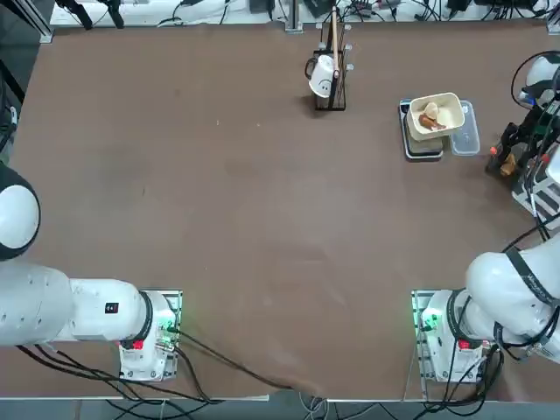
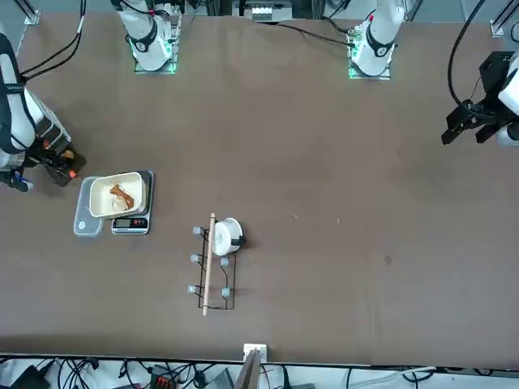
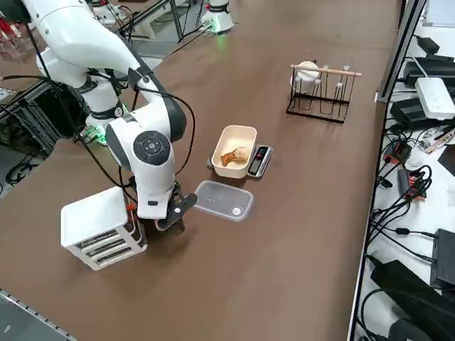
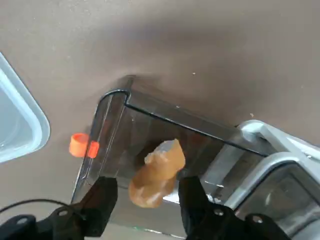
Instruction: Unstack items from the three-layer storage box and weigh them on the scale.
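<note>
Right side view: storage box (image 3: 103, 226) at lower left of frame, clear drawer (image 4: 115, 112) pulled out. Right gripper (image 4: 149, 181) over drawer, fingers set wide, orange-brown lumpy piece (image 4: 159, 175) between them, apparently ungripped. Top view: cream tray (image 1: 415, 130) on scale (image 1: 424, 157) at upper right, two pieces inside. Risks: off-centre closing could roll or pinch smooth, uneven piece out; low fingertips could catch drawer wall, dragging drawer; hasty lift could drop piece before tray.

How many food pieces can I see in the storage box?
1: the orange-brown piece in the transparent drawer, beneath the open right gripper. Others may be hidden deeper inside.
</note>
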`<move>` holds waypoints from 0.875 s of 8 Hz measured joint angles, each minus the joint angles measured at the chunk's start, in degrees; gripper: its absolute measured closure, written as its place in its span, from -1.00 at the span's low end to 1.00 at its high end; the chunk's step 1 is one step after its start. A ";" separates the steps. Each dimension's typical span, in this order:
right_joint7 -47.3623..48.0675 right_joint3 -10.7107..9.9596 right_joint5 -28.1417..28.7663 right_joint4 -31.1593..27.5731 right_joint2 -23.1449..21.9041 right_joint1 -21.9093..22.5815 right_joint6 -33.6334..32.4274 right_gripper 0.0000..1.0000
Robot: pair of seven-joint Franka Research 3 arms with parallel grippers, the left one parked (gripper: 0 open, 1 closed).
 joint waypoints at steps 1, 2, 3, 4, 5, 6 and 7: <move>0.00 0.00 0.01 -0.10 0.00 -0.11 0.07 -0.52; 0.01 0.00 0.02 -0.18 0.01 -0.19 0.11 -0.52; 0.01 0.00 0.02 -0.36 0.06 -0.26 0.46 -0.52; 0.02 0.00 0.04 -0.52 0.31 -0.29 1.10 -0.52; 0.03 0.00 0.04 -0.61 0.81 -0.30 1.73 -0.52; 0.05 0.00 0.04 -0.64 1.29 -0.31 2.17 -0.51; 0.06 0.00 0.05 -0.66 1.63 -0.31 2.36 -0.49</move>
